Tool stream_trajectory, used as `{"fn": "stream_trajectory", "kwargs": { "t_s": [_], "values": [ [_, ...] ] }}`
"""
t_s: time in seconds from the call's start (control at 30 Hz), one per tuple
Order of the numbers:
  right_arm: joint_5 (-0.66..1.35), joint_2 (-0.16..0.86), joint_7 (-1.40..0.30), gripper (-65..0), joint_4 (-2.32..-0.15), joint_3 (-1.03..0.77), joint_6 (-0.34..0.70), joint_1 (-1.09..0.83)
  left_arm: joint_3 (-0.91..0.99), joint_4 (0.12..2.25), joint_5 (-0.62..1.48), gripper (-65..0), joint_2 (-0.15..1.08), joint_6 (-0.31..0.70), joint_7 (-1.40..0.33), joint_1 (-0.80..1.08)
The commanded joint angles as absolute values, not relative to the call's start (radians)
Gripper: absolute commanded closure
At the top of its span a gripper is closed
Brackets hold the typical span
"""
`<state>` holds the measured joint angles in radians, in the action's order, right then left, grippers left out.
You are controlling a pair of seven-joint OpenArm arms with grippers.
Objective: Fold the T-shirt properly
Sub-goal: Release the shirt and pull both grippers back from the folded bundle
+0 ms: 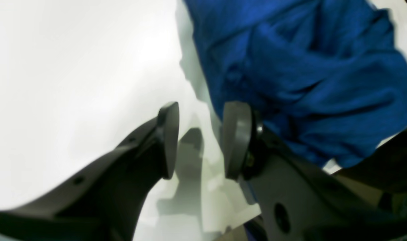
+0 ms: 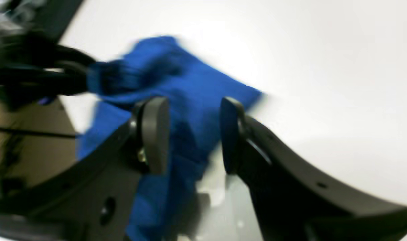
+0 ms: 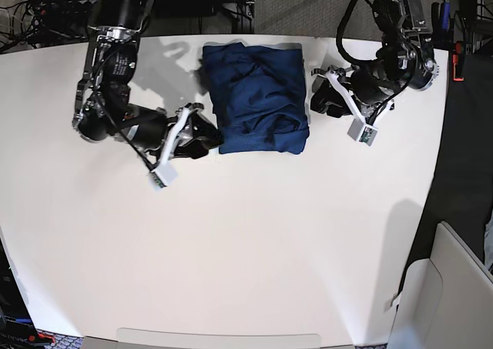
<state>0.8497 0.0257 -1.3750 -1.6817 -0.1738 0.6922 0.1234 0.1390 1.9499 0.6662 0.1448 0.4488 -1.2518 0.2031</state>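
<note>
The T-shirt [image 3: 258, 98] is lying bunched into a rough, wrinkled rectangle in the upper middle of the base view, resting on the white table [image 3: 246, 249] close to its far edge, with creases running across its dark blue fabric and its lower edge curling unevenly. In the left wrist view the T-shirt [image 1: 307, 77] is filling the upper right of the frame in heavy folds, and in the right wrist view it [image 2: 190, 87] is spreading from the upper left toward the centre, blurred. The right gripper [image 3: 206, 139] is sitting at the left of the garment's lower corner in the base view, just beside the cloth; seen from its own camera the right gripper [image 2: 193, 134] is standing with its jaws apart and the blue fabric is showing in the gap between them, nothing being clamped. The left gripper [image 3: 323, 98] is hanging at the garment's right edge in the base view, and from its own camera the left gripper [image 1: 198, 140] is holding its jaws apart over bare table, the cloth lying just beside the right-hand finger [image 1: 237, 140]
</note>
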Motion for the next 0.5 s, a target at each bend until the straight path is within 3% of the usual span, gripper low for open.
{"fn": "stream_trajectory", "kwargs": {
  "t_s": [0.0, 0.27, 0.47],
  "values": [
    [0.877, 0.058, -1.357, -25.4, -1.702, -0.205, 0.698, 0.145, 0.137, 2.000, 0.688, -19.9, 0.148, 0.455, -1.244, 0.220],
    [0.875, 0.188, -1.333, -25.4, -1.696, -0.300, 0.698, 0.120, 0.015, 2.066, 0.690, -19.9, 0.124, 0.453, -1.219, 0.298],
    [0.819, 0.194, -1.319, -25.4, -1.704, -0.278, 0.698, 0.084, -0.105, 2.066, 0.687, -19.9, 0.124, 0.449, -1.049, 0.332]
  ]
}}
